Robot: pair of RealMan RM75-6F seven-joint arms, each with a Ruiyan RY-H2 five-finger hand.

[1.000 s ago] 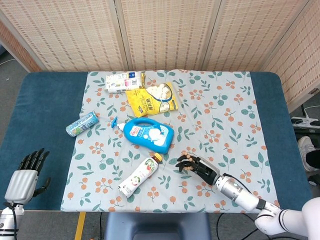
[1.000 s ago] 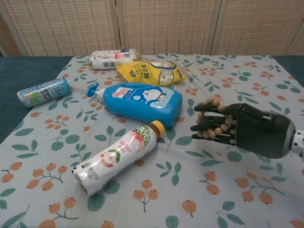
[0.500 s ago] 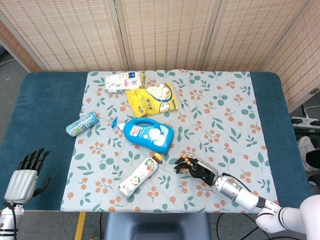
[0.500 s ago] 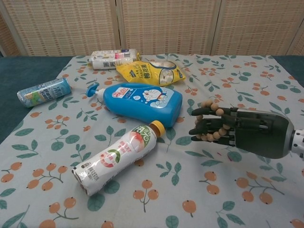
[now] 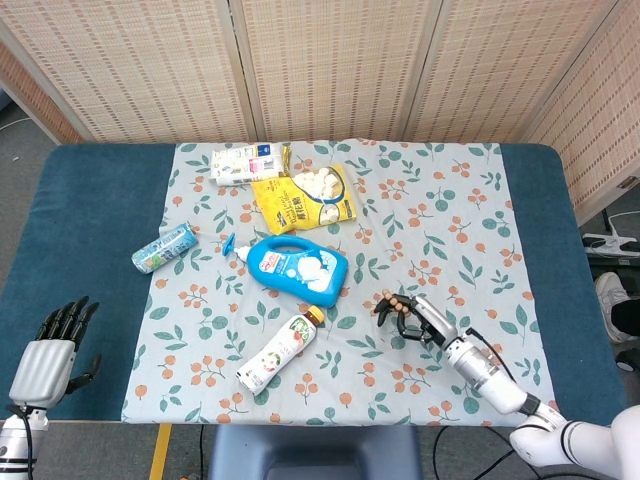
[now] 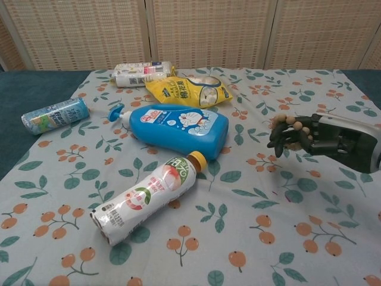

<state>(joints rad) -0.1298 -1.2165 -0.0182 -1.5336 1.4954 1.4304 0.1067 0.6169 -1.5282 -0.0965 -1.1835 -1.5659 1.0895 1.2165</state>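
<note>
Only in the head view is the left hand (image 5: 45, 358) seen, low at the counter's (image 5: 90, 220) near left corner, with its fingers spread apart and nothing held; the chest view leaves it out. Further right in both views a small blue-green can (image 5: 163, 247) is found lying on its side at the edge of the flowered cloth (image 5: 440, 220), then a white tube (image 5: 243, 161) and a yellow snack bag (image 5: 303, 197) at the far side. A blue detergent bottle (image 5: 293, 267) lies flat in the middle, and just in front of it a drink bottle (image 5: 280, 352) with an orange cap lies tilted. The right hand (image 5: 408, 311) is seen right of these, held apart from both bottles. From the chest view its fingers (image 6: 284, 134) are shown curled in, with nothing gripped; the cloth is not touched.
</note>
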